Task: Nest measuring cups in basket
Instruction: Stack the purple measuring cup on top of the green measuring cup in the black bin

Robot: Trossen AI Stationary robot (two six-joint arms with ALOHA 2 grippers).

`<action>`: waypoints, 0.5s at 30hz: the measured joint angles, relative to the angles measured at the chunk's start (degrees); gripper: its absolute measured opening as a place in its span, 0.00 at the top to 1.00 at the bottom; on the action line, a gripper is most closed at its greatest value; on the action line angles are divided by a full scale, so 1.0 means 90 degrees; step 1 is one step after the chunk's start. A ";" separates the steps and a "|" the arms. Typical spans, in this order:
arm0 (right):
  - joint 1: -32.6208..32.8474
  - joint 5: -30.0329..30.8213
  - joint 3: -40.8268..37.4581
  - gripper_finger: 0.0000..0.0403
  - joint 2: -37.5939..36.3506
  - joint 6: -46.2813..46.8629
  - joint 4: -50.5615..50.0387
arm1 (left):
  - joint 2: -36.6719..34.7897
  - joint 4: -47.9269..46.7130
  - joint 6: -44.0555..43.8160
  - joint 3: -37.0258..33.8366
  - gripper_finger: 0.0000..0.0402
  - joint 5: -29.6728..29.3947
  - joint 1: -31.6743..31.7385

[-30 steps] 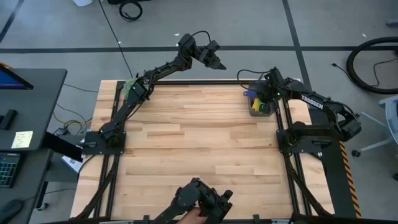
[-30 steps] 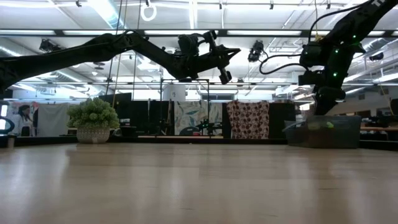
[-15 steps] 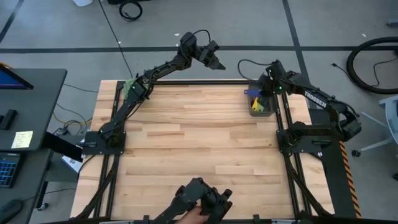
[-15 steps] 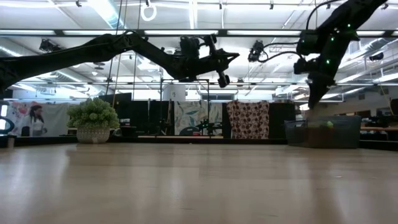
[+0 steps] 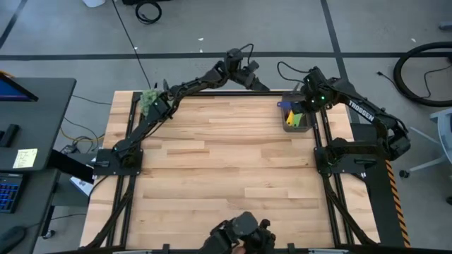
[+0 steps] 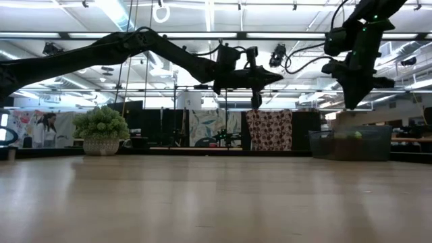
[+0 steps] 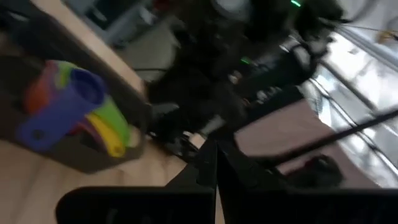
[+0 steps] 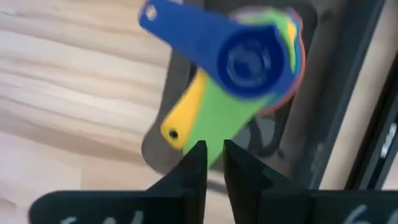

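Note:
The measuring cups (image 8: pixel 249 59) sit nested in the dark grey basket (image 5: pixel 297 128) at the table's far right. A dark blue cup is on top, its handle sticking out over the basket's wall, and green and yellow handles (image 8: pixel 180 121) lie inside the basket. My right gripper (image 8: pixel 211 152) hangs above the stack, pointing steeply down. Its fingers stand a narrow gap apart with nothing between them. My left gripper (image 5: pixel 267 85) is shut and empty. It reaches level along the table's far edge, in the air left of the basket (image 6: pixel 351 143).
A fuzzy green plant in a white pot (image 6: pixel 101 131) stands at the table's far left corner. The right arm's frame rails (image 5: pixel 321 152) run beside the basket. A person's hand on a dark device (image 5: pixel 244 233) shows at the near edge. Bare wood (image 5: pixel 219 155) fills the middle.
My left gripper has swung toward the table's right along the far edge and sunk a little, tipping level and nearing the basket. My right gripper has risen from the basket and rolled about its own axis. The nested cups have stayed in place.

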 joint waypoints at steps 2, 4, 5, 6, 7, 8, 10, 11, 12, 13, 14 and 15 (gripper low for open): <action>0.0002 -0.0002 0.0000 0.89 0.0000 0.0223 -0.0195 | 0.0000 -0.0194 0.0157 0.0000 0.99 -0.0419 -0.0030; 0.0002 -0.0004 0.0000 0.92 0.0000 0.0326 -0.0256 | 0.0000 -0.0387 0.0256 0.0000 0.99 -0.0734 -0.0016; 0.0002 -0.0007 0.0000 0.94 0.0000 0.0344 -0.0272 | 0.0000 -0.0424 0.0304 0.0000 0.99 -0.0796 0.0009; 0.0002 -0.0011 0.0000 0.95 0.0000 0.0354 -0.0270 | 0.0000 -0.0477 0.0344 0.0000 0.99 -0.0809 0.0040; 0.0002 -0.0025 0.0000 0.97 0.0000 0.0337 -0.0268 | 0.0000 -0.0514 0.0348 0.0000 0.99 -0.0815 0.0068; 0.0002 -0.0031 0.0000 0.98 0.0000 0.0297 -0.0268 | 0.0000 -0.0535 0.0349 0.0000 0.99 -0.0818 0.0093; 0.0002 -0.0035 0.0014 0.99 0.0000 0.0157 -0.0276 | -0.0001 -0.0516 0.0399 0.0000 1.00 -0.0816 0.0148; 0.0002 -0.0046 0.0041 0.98 0.0000 0.0108 -0.0281 | -0.0012 -0.0482 0.0417 0.0000 1.00 -0.0817 0.0184; 0.0001 -0.0084 0.0088 0.97 0.0000 0.0059 -0.0298 | -0.0026 -0.0451 0.0420 0.0000 1.00 -0.0810 0.0214; -0.0004 -0.0146 0.0154 0.97 0.0000 0.0020 -0.0302 | -0.0032 -0.0332 0.0415 0.0000 1.00 -0.0772 0.0245; -0.0013 -0.0216 0.0232 0.96 0.0000 -0.0011 -0.0308 | -0.0034 -0.0139 0.0381 0.0000 1.00 -0.0647 0.0282; -0.0017 -0.0288 0.0323 0.95 0.0000 -0.0025 -0.0331 | -0.0034 0.0074 0.0312 0.0000 1.00 -0.0497 0.0317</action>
